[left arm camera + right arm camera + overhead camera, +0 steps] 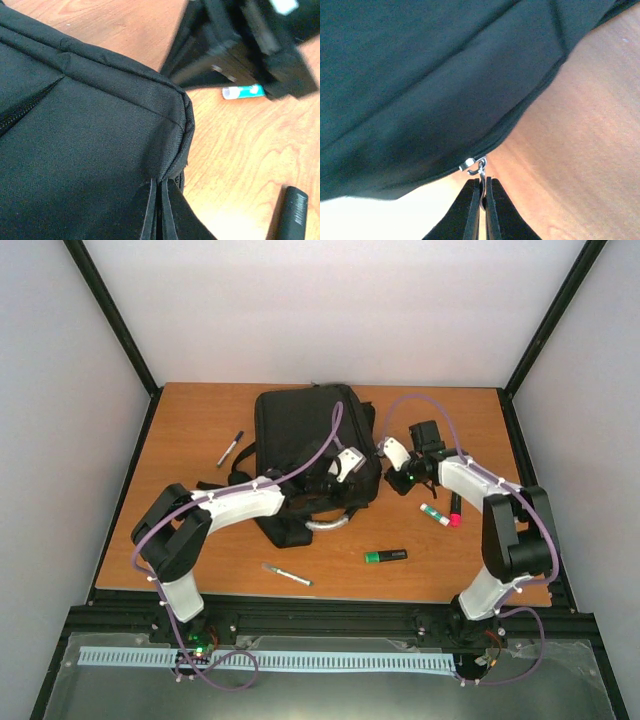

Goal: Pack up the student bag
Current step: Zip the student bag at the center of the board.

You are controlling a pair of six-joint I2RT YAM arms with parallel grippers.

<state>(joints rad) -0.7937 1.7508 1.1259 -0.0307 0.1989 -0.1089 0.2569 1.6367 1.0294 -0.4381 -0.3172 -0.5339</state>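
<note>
Black backpack (295, 425): lies mid-table, nudged toward 12 o'clock. Left gripper (160, 186): pinches shut on fabric at the backpack's corner seam, on its 4 o'clock side. Right gripper (482, 186): clamps closed on the metal zip pull (480, 167) at the backpack's 3 o'clock edge. Green highlighter (385, 556): rests at 5 o'clock of the backpack, apart from it
</note>
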